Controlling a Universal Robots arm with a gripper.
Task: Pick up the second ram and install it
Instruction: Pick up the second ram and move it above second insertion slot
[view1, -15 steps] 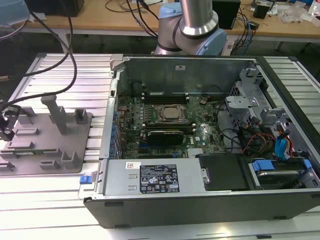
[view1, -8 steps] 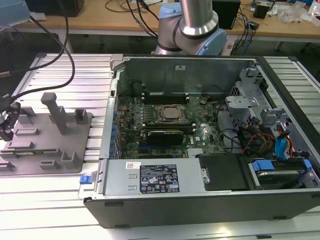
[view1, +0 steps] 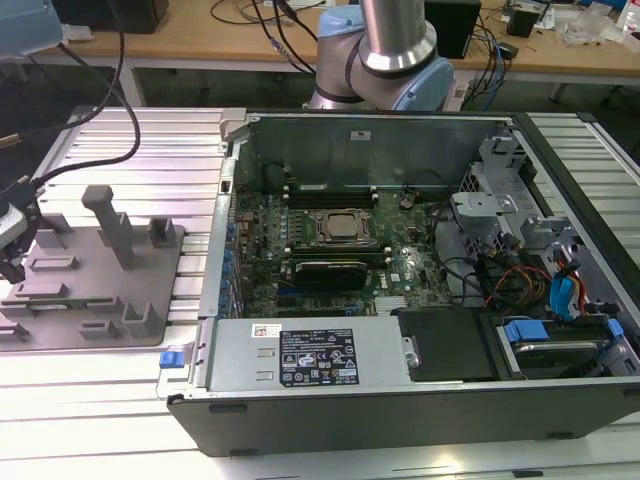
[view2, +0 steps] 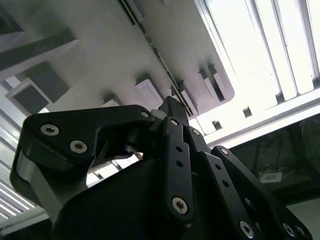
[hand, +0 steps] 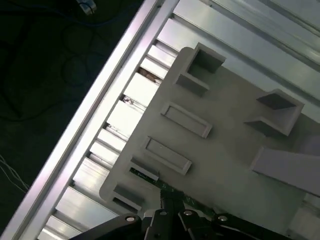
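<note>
Ram: the ram (hand: 161, 183) stands on edge in a slot near the rim of the grey fixture (hand: 225, 155).
Claw: the gripper (hand: 167, 200) (view2: 171, 106) has its fingers pressed together above the ram's upper edge.
Fixture: lies on the slatted table (view1: 120, 140).
Case: the open case (view1: 400, 400) sits beside the fixture, on the exterior view's right.

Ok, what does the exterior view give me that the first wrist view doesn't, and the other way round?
Exterior view: the open computer case with its motherboard, and the arm behind it. First wrist view: the second ram, seen as a thin green edge near the tray's rim, with the gripper above it. Both: the grey fixture tray on the slotted table.
</note>
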